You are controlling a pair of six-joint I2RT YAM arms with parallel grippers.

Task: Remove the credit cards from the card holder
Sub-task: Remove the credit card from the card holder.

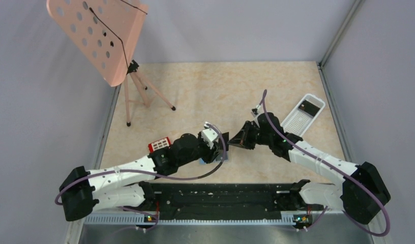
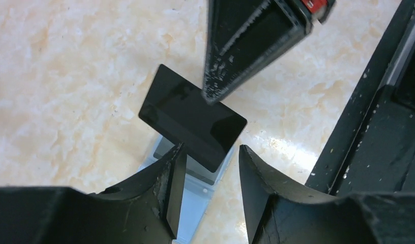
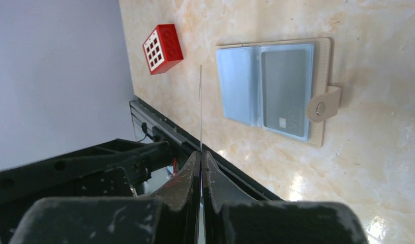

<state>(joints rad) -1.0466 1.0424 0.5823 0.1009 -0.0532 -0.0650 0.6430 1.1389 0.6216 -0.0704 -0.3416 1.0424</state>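
The card holder (image 3: 236,86) lies open on the table, light blue inside with a tan rim, and a grey credit card (image 3: 286,91) sits in its right pocket. My right gripper (image 3: 201,152) is shut on a black credit card (image 2: 193,122), which shows edge-on in the right wrist view and hangs well above the holder (image 2: 195,203). My left gripper (image 2: 210,152) stands open just left of that card, its fingers on either side of the card's near corner without pinching it. From above, both grippers (image 1: 221,150) (image 1: 232,141) meet at the table's middle.
A red-and-white block (image 3: 162,48) lies left of the holder. A white perforated tray (image 1: 297,122) at the right holds a dark card (image 1: 310,107). A pink perforated stand (image 1: 98,35) on thin legs is at the back left. The black base rail (image 1: 215,195) runs along the near edge.
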